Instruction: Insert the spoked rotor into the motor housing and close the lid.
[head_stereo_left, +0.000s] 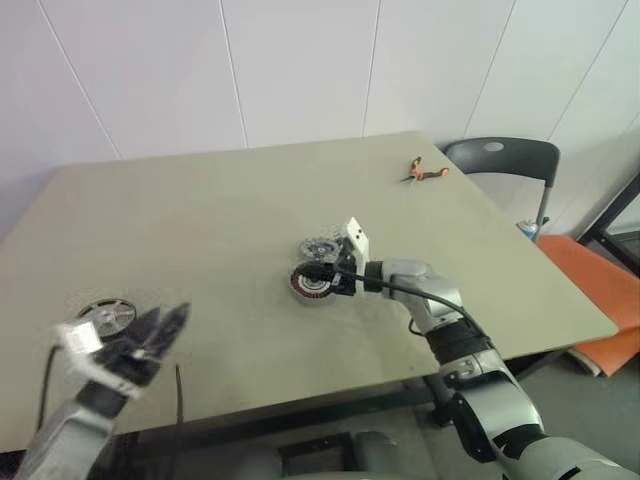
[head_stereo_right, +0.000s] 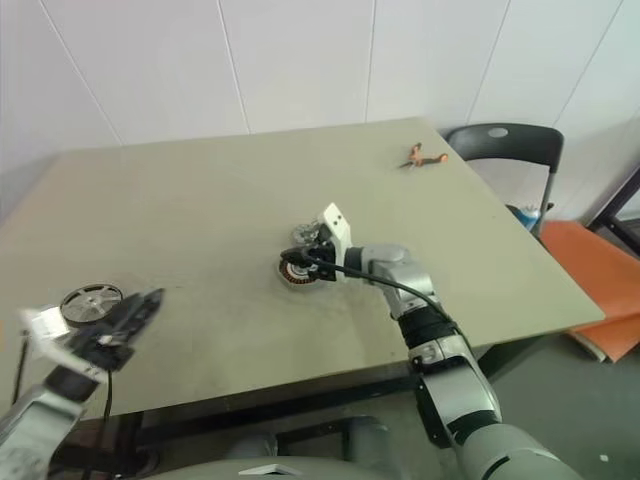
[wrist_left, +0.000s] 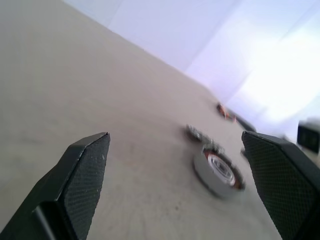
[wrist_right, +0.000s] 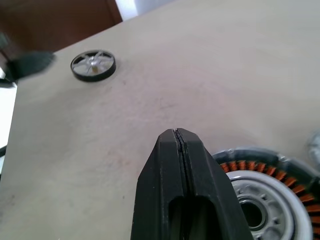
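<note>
The spoked rotor (head_stereo_left: 105, 315), black-rimmed with silvery spokes, lies flat on the table near its front left edge. My left gripper (head_stereo_left: 165, 320) hovers just to the right of it, open and empty. The motor housing (head_stereo_left: 312, 282), with its ring of copper windings, sits mid-table. My right gripper (wrist_right: 177, 136) is shut with nothing in it, its tip right at the housing's (wrist_right: 260, 195) edge. The grey lid (head_stereo_left: 322, 246) lies just behind the housing. In the left wrist view, the housing (wrist_left: 218, 170) and lid (wrist_left: 197, 133) lie well ahead of the open fingers (wrist_left: 85, 170).
An orange-handled tool (head_stereo_left: 425, 172) lies near the table's far right corner. A dark chair (head_stereo_left: 500, 160) stands beyond that corner, and an orange object (head_stereo_left: 600, 290) sits on the floor to the right. The table's front edge (head_stereo_left: 300, 395) runs close below both arms.
</note>
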